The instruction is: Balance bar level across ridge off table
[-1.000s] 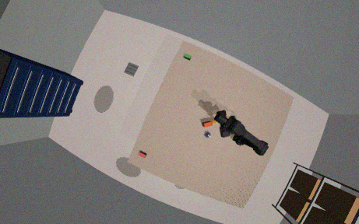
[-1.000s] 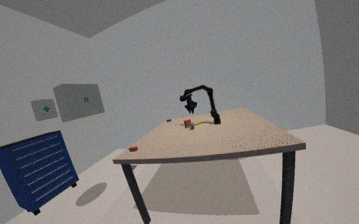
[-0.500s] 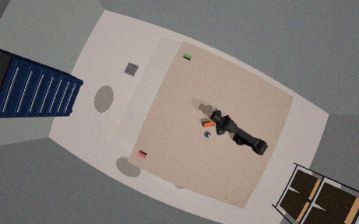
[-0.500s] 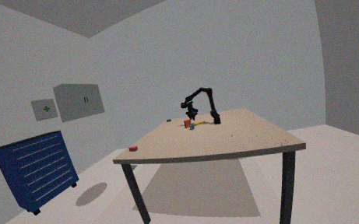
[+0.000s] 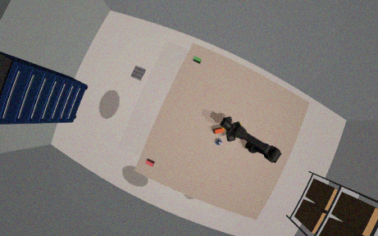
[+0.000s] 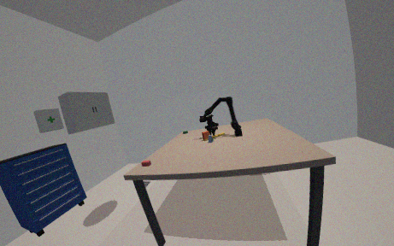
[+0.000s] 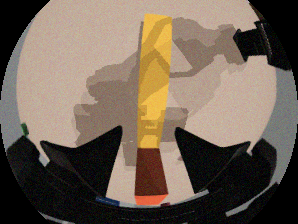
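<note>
The yellow bar (image 6: 220,135) (image 7: 155,90) lies low over the table, apparently on it, with an orange-red block (image 5: 218,131) (image 6: 205,136) (image 7: 151,172) at one end. A small blue piece (image 5: 218,142) (image 6: 210,139), probably the ridge, stands beside the block, apart from the bar; it does not show clearly in the wrist view. My gripper (image 6: 212,133) (image 7: 149,129) is open and points down, with one finger on each side of the bar in the wrist view, close to the block end. The fingers do not grip it. Their exact height is unclear.
A green block (image 5: 197,60) (image 6: 185,132) (image 7: 24,129) lies near one far corner of the table (image 5: 225,184) (image 6: 273,149). A red block (image 5: 150,162) (image 6: 146,163) lies near another corner. A blue drawer cabinet (image 5: 40,94) (image 6: 42,188) stands on the floor.
</note>
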Available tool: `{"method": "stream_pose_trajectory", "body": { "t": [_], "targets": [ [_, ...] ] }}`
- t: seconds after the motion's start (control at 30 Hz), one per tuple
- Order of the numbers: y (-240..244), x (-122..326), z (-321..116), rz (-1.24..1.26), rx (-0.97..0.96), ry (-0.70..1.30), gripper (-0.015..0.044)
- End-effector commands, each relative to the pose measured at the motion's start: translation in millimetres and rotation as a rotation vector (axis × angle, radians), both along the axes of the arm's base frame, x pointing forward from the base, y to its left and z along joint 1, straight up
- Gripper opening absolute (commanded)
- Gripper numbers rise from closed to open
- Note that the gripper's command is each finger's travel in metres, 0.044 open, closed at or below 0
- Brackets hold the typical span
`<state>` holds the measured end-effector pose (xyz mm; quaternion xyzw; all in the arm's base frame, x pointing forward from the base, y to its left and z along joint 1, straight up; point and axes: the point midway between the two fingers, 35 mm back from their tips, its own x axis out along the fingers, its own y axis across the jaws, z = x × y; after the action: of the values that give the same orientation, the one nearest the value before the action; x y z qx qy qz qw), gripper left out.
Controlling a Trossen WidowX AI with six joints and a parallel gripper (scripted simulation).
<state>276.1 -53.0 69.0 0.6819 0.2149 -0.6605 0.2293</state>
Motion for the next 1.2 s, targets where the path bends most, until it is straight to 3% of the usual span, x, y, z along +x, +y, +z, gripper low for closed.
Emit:
{"method": "stream_pose_trajectory", "body": {
  "t": [0.0, 0.73, 0.93, 1.17],
  "targets": [
    [1, -1, -8, -0.004, 0.005, 0.007, 0.0315],
    [1, -1, -21, -0.004, 0.005, 0.007, 0.0315],
    [0, -1, -21, 0.000, 0.001, 0.008, 0.0157],
    [0, -1, -21, 0.000, 0.001, 0.008, 0.0111]
  ]
}}
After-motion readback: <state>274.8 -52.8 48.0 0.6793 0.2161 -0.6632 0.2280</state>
